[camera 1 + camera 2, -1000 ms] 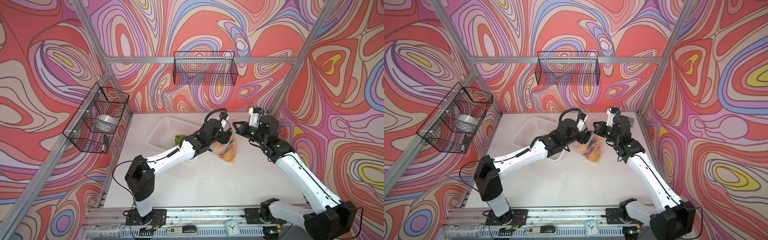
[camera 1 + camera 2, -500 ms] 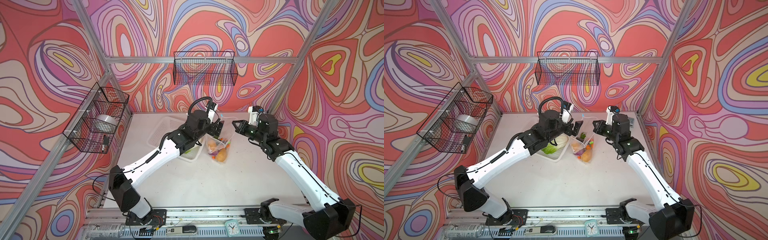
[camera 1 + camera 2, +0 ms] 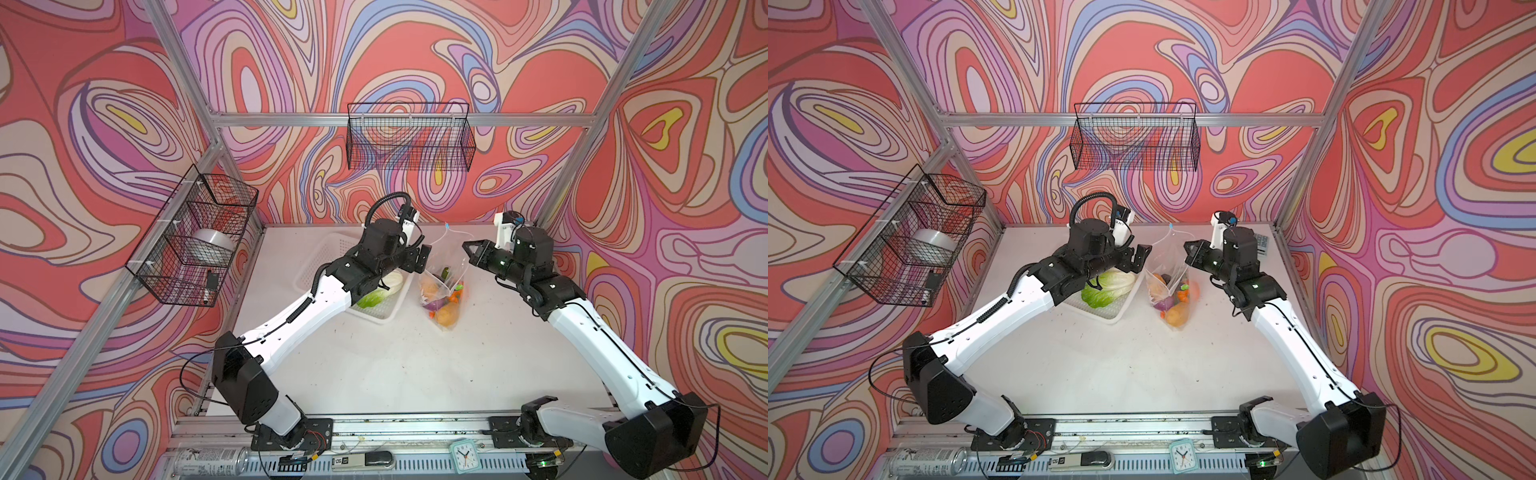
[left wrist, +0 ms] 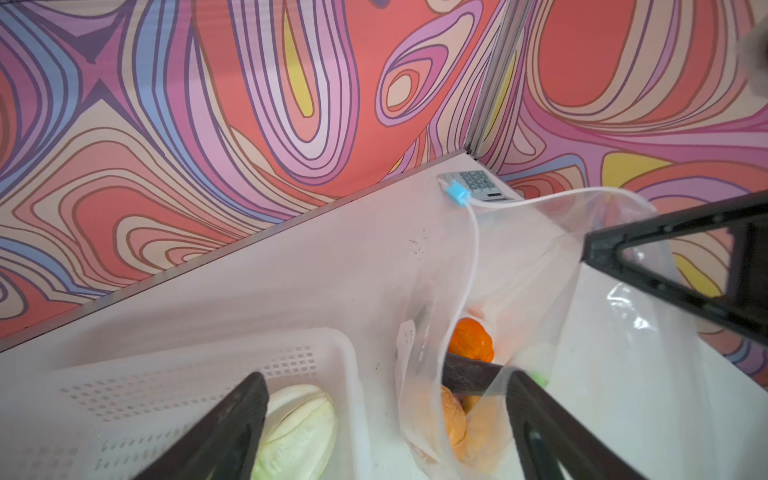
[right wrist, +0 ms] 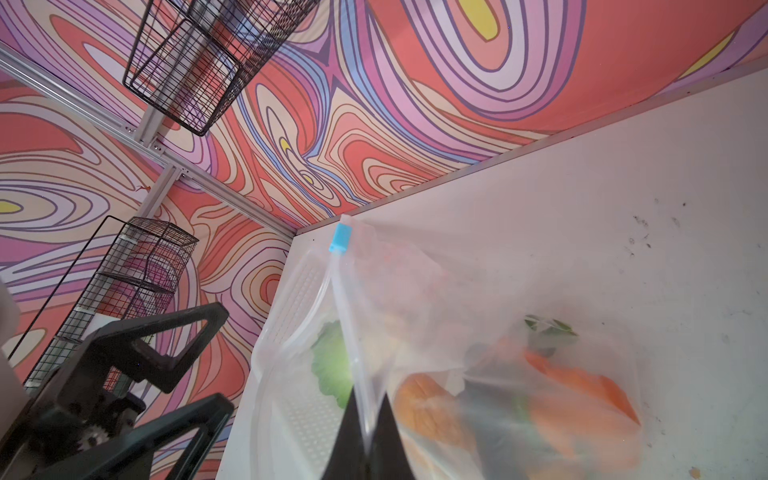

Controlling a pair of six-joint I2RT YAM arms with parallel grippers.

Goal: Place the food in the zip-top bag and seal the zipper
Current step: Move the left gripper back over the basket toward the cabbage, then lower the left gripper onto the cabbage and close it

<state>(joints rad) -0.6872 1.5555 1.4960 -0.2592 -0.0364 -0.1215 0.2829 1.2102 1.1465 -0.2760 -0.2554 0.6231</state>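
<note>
The clear zip-top bag point(image 3: 443, 266) point(image 3: 1168, 266) stands on the table with its mouth up and open. My right gripper point(image 3: 467, 247) point(image 3: 1187, 247) point(image 5: 368, 415) is shut on the zipper point(image 5: 351, 328) strip. The light-blue slider point(image 4: 457, 194) point(image 5: 340, 237) sits at the far end. Inside the bag lie a pumpkin point(image 4: 471, 338), eggplant point(image 4: 465, 376), carrot point(image 5: 582, 382) and onion point(image 3: 432, 305). The napa cabbage point(image 3: 380, 291) point(image 3: 1108, 286) point(image 4: 299, 432) lies in the white basket point(image 3: 324, 253) point(image 4: 208, 374). My left gripper point(image 3: 419, 259) point(image 3: 1140, 257) point(image 4: 384, 380) is open over the basket's corner and the bag's left wall, holding nothing.
A calculator point(image 4: 478, 183) point(image 3: 1262, 243) lies in the back right corner. Black wire baskets hang on the back wall point(image 3: 409, 141) and the left wall point(image 3: 195, 232), the latter with a tape roll. A can point(image 3: 210, 461) and a clock point(image 3: 462, 455) sit on the front rail.
My left gripper has drawn back leftward from the bag's mouth and opened wider, its arm swinging round. The bag has shifted slightly left. The right gripper has kept its hold.
</note>
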